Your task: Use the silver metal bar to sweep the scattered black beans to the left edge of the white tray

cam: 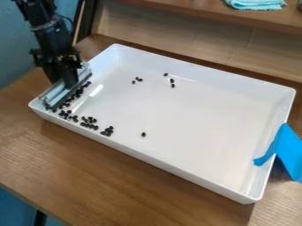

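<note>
white tray with black beads, claw and scraper at one end

claw (69,83): black, two-fingered, hanging from the upper left over the tray's left end; clamped on the scraper.

scraper (54,93): one, long, straight, greyish with a metallic look; set slantwise inside the tray, close along its left end wall.

beads (110,128): many, small, black, bean-like. most are in the tray's left part: a row beside the scraper's inner edge, then clumps along the near wall. two little groups of three lie towards the far wall, near each other; a single bead sits by itself, nearer the front wall, right of the clumps.

tray (189,123): one, white, rectangular, shallow, rounded corners, glossy floor with streaks of reflected light.

tape (289,152): bright blue, over the tray's right wall, one end inside, the rest outside.

tabletop (88,176): brown wood grain, under the tray.

room: wood-toned panel (177,42) behind the tray; brown shelf (177,9) above, bearing a folded turquoise cloth (256,4); blue wall (17,57) at left.
</note>
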Robot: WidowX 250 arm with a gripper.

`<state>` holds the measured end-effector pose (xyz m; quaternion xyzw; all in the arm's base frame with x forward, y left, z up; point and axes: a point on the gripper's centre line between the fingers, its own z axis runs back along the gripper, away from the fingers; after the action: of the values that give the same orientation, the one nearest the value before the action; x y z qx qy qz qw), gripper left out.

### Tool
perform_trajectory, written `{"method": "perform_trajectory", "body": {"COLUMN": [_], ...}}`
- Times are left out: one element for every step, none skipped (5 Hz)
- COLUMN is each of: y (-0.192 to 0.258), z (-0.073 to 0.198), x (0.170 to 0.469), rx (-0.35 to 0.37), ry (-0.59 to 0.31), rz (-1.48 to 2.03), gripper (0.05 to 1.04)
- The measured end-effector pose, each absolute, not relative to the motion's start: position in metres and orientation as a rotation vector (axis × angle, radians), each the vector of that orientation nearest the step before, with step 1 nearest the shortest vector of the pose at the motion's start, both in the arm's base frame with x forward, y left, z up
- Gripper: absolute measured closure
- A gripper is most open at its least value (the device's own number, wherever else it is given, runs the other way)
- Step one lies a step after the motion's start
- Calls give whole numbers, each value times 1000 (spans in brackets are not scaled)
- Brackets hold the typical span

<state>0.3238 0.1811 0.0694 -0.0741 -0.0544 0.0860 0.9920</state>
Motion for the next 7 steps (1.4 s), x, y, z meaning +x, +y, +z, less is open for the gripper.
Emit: {"method": "perform_trajectory", "body": {"y": [138,83,38,17,4,2,4], "z": [95,89,77,68,65,55,42], "x": [334,343,341,346,352,352,348], "rx": [-167,-166,-136,-94,-78,-61,-50], "ry": [-120,-92,-102,-138,-168,-180,-161], "rz": [175,164,162,156,171,177,156], "gripper": [708,708,708,708,708,708,708]}}
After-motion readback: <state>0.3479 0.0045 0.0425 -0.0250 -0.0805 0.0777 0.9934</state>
